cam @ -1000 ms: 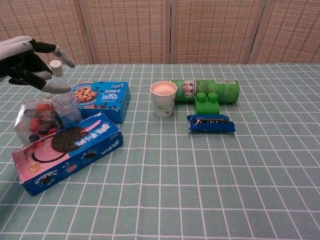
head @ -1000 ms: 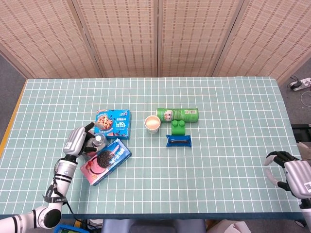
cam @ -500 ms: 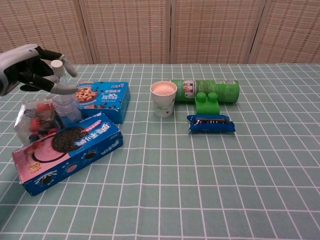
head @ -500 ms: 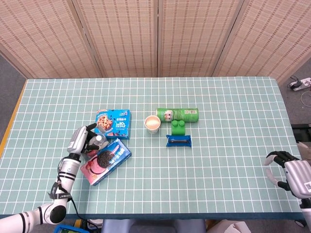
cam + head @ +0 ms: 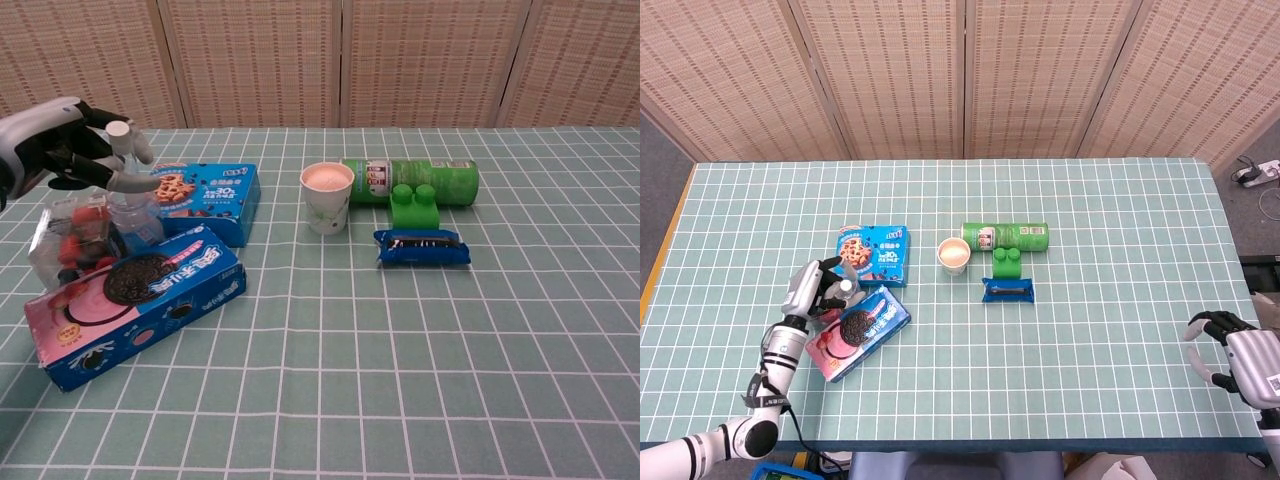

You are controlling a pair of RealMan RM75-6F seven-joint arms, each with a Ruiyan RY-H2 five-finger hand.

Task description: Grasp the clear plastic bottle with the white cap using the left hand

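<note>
The clear plastic bottle point(image 5: 128, 212) with its white cap point(image 5: 118, 128) stands upright at the table's left, between a blue cookie box and a clear snack packet; from above only its cap point(image 5: 845, 287) shows plainly. My left hand point(image 5: 66, 152) is at the bottle's upper part from the left. Its fingers point(image 5: 132, 181) reach round the neck just below the cap, closing on it. The same left hand point(image 5: 810, 290) shows in the head view beside the bottle. My right hand point(image 5: 1232, 350) hovers off the table's right front corner, holding nothing.
A blue cookie box point(image 5: 207, 199) lies right behind the bottle. An Oreo box point(image 5: 138, 301) lies in front, and a clear packet of red snacks point(image 5: 73, 236) to its left. Mid-table are a paper cup point(image 5: 327, 195), a lying green can point(image 5: 412, 180), a green block point(image 5: 415, 207) and a blue biscuit packet point(image 5: 422, 247).
My left hand has closed a little at the bottle, its fingers still reaching round the neck below the cap. The right hand has stayed put.
</note>
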